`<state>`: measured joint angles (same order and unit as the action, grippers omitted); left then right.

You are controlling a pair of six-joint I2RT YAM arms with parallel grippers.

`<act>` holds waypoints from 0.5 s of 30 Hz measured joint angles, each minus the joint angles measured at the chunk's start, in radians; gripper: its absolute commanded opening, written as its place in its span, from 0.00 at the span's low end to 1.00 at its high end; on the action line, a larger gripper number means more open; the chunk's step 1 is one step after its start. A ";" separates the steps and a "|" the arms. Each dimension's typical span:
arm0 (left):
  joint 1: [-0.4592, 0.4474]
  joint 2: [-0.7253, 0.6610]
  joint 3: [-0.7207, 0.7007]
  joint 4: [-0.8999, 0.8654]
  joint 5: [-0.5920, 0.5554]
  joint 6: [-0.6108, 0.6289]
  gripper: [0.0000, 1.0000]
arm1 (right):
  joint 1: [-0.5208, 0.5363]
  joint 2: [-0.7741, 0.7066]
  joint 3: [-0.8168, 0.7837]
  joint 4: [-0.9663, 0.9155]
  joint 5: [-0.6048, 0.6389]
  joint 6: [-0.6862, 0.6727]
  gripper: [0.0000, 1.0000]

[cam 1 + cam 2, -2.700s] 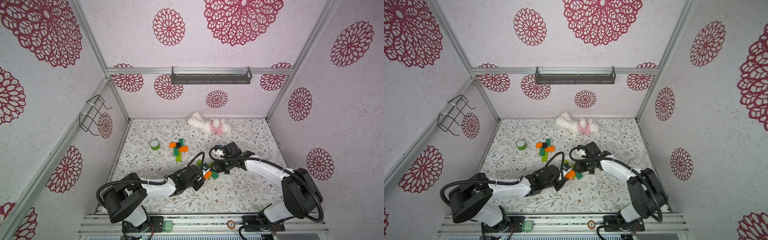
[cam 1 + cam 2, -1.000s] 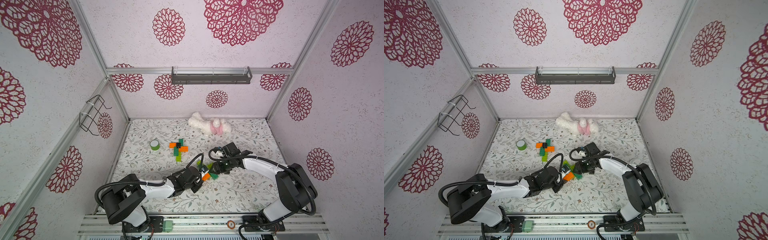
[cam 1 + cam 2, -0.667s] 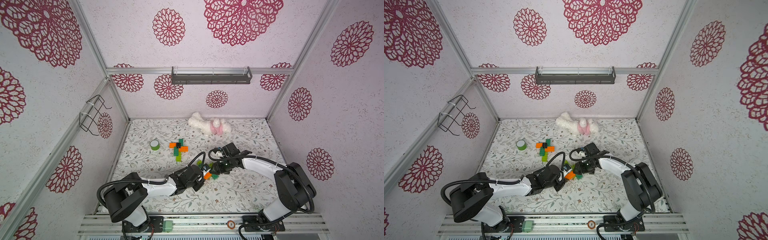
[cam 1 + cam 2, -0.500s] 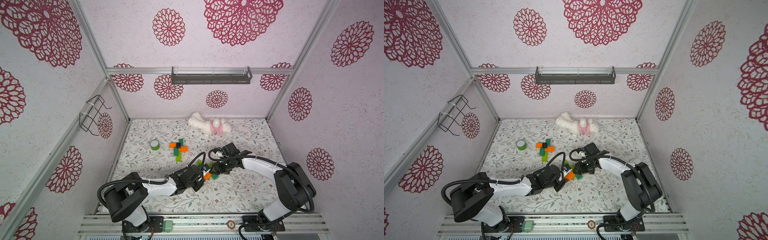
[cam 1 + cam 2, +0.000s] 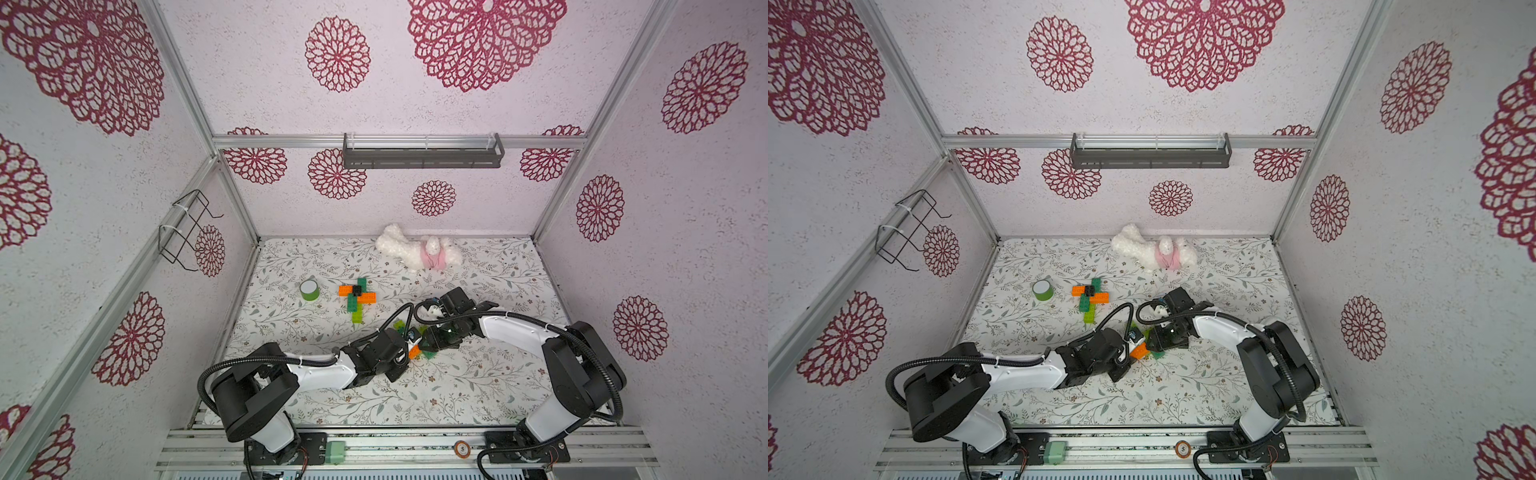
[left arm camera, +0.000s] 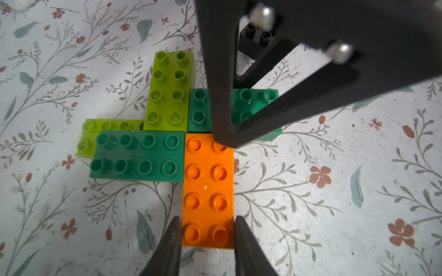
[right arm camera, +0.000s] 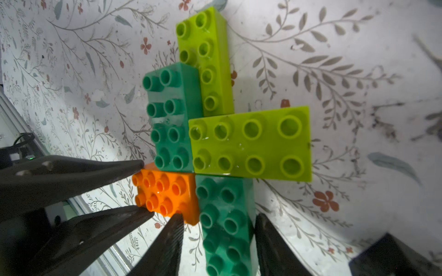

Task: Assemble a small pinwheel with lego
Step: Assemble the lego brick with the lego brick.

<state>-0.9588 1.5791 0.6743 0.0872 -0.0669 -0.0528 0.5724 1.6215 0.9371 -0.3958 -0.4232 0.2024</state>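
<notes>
With the left end effector clamped on the orange brick, the right end effector, half-open astride the dark green brick beside that orange brick, should close squarely before pressing.

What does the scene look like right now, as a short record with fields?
Left gripper: fingers clamped on the end of the orange brick
Right gripper: fingers straddle a dark green brick, gap on one side
Build: those two, a lime brick and a second dark green brick meet in a cross
Further back: other pinwheel, tape roll, plush toy
</notes>
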 measured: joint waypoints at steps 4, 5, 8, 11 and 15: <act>0.000 0.000 0.000 0.000 -0.002 0.000 0.29 | 0.011 0.000 0.008 -0.011 0.025 0.000 0.50; 0.000 0.000 0.001 0.000 -0.002 0.000 0.29 | 0.014 0.000 0.011 -0.015 0.031 0.000 0.50; 0.000 0.010 0.014 -0.007 -0.005 0.000 0.30 | 0.021 0.000 0.016 -0.021 0.057 0.000 0.50; 0.000 0.016 0.018 -0.006 -0.006 -0.001 0.32 | 0.025 0.000 0.016 -0.021 0.072 0.001 0.50; 0.000 0.016 0.018 -0.005 -0.006 -0.003 0.34 | 0.027 0.000 0.016 -0.021 0.077 0.008 0.49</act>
<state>-0.9588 1.5955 0.6922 0.0822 -0.0731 -0.0563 0.5995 1.6211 0.9527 -0.4171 -0.3466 0.2104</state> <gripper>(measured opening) 0.340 0.493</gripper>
